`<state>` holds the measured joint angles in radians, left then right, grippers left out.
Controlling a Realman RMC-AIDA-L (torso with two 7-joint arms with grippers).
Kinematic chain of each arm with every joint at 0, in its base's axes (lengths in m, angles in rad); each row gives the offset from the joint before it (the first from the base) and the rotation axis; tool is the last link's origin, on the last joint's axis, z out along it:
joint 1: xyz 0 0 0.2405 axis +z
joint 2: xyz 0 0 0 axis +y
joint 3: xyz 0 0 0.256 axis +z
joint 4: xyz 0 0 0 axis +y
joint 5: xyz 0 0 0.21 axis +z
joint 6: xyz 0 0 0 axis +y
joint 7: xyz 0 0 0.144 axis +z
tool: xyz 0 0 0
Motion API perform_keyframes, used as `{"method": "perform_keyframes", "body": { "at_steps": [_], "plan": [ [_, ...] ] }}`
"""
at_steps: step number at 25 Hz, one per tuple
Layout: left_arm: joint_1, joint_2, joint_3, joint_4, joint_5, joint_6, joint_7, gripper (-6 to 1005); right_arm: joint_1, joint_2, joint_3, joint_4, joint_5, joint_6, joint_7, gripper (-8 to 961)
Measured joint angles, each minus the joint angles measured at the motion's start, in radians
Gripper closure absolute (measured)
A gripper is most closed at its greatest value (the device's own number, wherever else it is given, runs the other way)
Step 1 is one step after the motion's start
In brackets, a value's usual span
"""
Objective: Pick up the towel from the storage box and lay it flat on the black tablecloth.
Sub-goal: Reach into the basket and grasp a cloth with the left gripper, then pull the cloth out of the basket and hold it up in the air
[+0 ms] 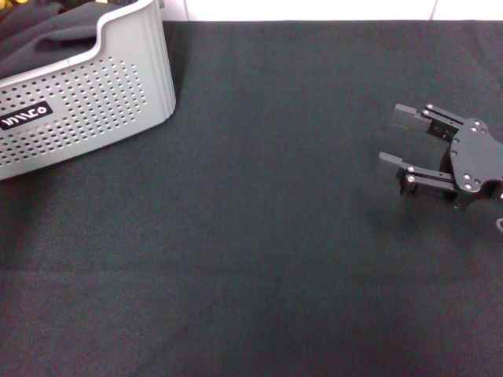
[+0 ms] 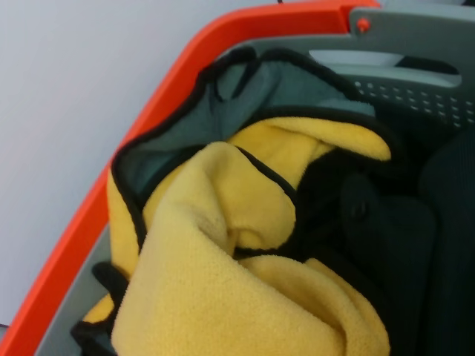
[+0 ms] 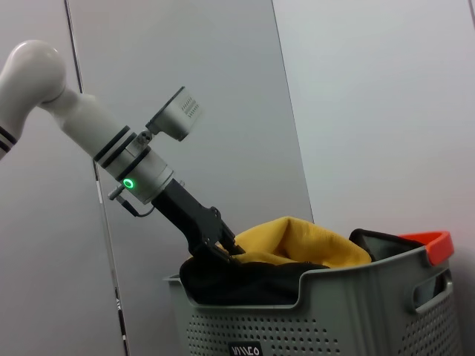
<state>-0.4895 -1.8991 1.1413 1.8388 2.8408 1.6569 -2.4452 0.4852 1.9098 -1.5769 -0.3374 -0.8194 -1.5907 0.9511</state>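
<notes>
The black tablecloth [image 1: 259, 236] covers the whole work surface. The right gripper [image 1: 397, 149] hovers low over its right side with its two fingers spread apart and nothing between them. Well off to that gripper's left, at the cloth's far left corner, stands the storage box [image 1: 94, 102], light grey, perforated with rows of round holes, with a black label [image 1: 25, 118] on its side and an orange rim [image 2: 89, 215] along one edge. The left gripper [image 3: 223, 248] reaches down into the box from above, its tip buried among the fabric; whether its fingers are closed on anything cannot be told.

The towel [image 2: 223, 245] lies bunched inside the box, right under and beside the left gripper, heaped above the rim. Its fleecy yellow face is folded over itself, the grey-green face shows toward the box wall, and black stitched edging traces the folds. A dark cloth [image 3: 237, 282] is crumpled beside it in the box.
</notes>
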Motion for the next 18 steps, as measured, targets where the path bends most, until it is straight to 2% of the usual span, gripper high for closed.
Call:
{"method": "perform_keyframes", "body": {
  "at_steps": [6, 18],
  "plan": [
    [-0.008, -0.001, -0.001, -0.036, -0.001, 0.005, 0.000, 742, 0.000, 0.000, 0.000, 0.000, 0.002, 0.000, 0.000, 114],
    [-0.033, -0.023, -0.072, -0.023, -0.004, 0.007, -0.005, 928, -0.022, 0.002, 0.025, 0.000, 0.001, -0.010, -0.004, 115]
  ]
}}
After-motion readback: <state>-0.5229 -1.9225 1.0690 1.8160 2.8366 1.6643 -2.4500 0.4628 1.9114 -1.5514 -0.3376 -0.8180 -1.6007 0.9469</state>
